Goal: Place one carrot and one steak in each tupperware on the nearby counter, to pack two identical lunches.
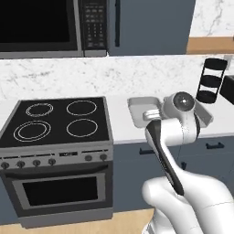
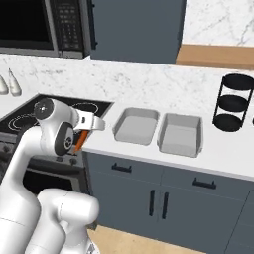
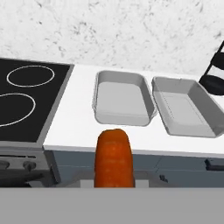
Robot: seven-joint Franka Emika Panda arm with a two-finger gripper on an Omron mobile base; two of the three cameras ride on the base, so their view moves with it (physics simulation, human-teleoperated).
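End effector (image 2: 80,141) grips carrot (image 3: 114,158); fingertips hidden behind it

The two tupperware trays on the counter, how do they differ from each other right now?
The left tupperware sits nearer the stove; the right tupperware sits nearer the black rack. The held carrot in the hand view lines up below the left one, not the right one. In the right base view the right one looks turned slightly relative to the left. Both are empty, light grey, shallow, lidless, and lie side by side on the counter.
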